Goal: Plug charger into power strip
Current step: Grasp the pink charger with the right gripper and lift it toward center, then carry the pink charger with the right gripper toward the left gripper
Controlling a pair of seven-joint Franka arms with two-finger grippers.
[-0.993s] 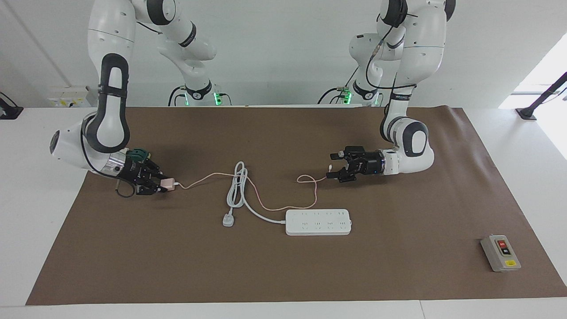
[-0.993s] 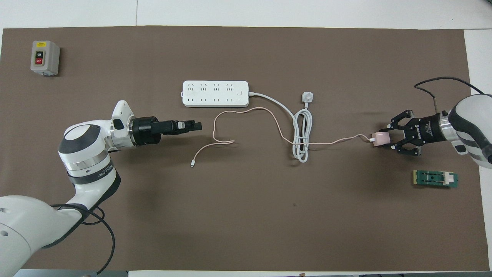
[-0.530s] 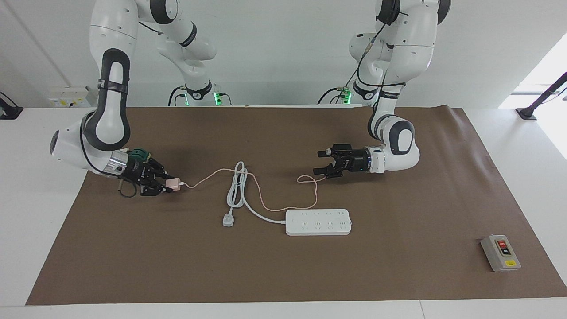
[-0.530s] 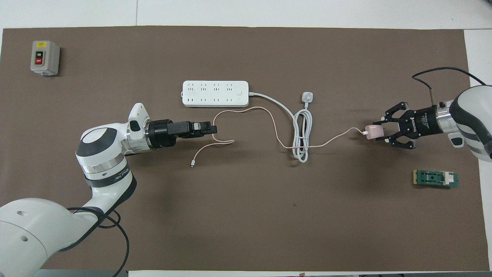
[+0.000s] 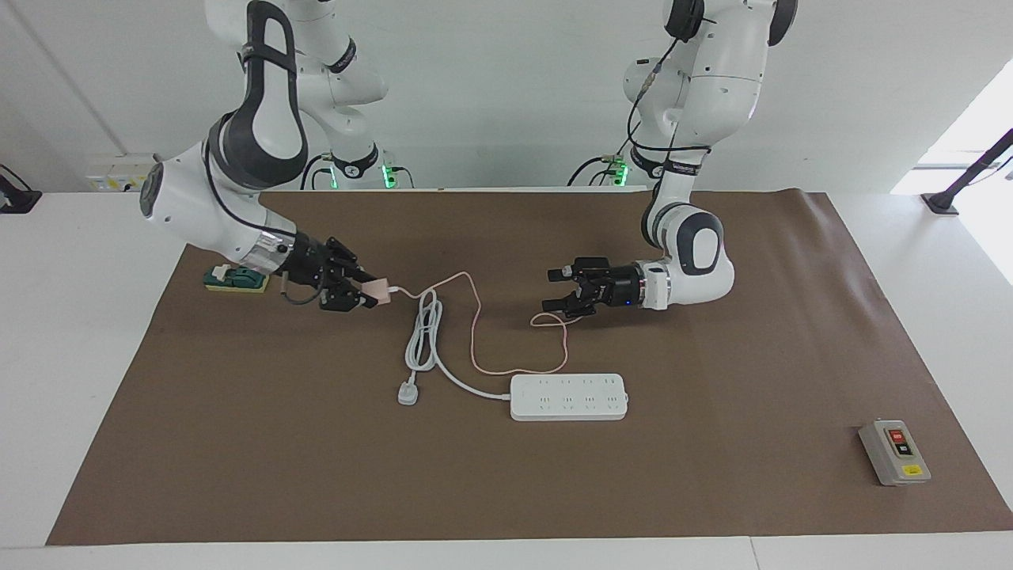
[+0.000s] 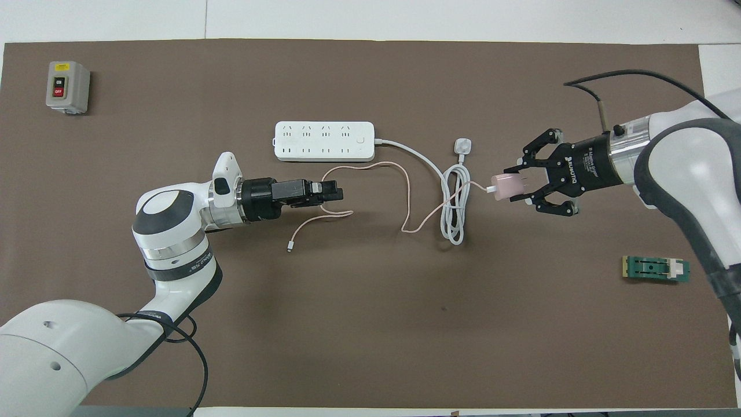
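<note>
The charger (image 5: 383,291) (image 6: 503,186) is a small pale-pink cube, held off the mat with my right gripper (image 5: 370,291) (image 6: 513,186) shut on it, beside the coiled white cord. Its thin pink cable (image 5: 473,332) (image 6: 407,197) sags over that cord and loops across the mat, ending at a small connector (image 6: 289,249). The power strip (image 5: 568,397) (image 6: 324,141) lies flat mid-table, farther from the robots than the cable. My left gripper (image 5: 548,291) (image 6: 338,194) hangs open and holds nothing, well above the cable's small loop (image 5: 546,320).
The strip's thick white cord (image 5: 419,336) (image 6: 454,202) lies coiled, with its three-pin plug (image 5: 407,393) (image 6: 463,145) beside the strip. A grey switch box (image 5: 894,452) (image 6: 68,87) sits at the left arm's end. A green block (image 5: 236,279) (image 6: 656,269) lies at the right arm's end.
My right gripper has lifted the charger and carried it toward the middle of the table, dragging the cable into a tighter bend. My left gripper has slid inward over the cable loop.
</note>
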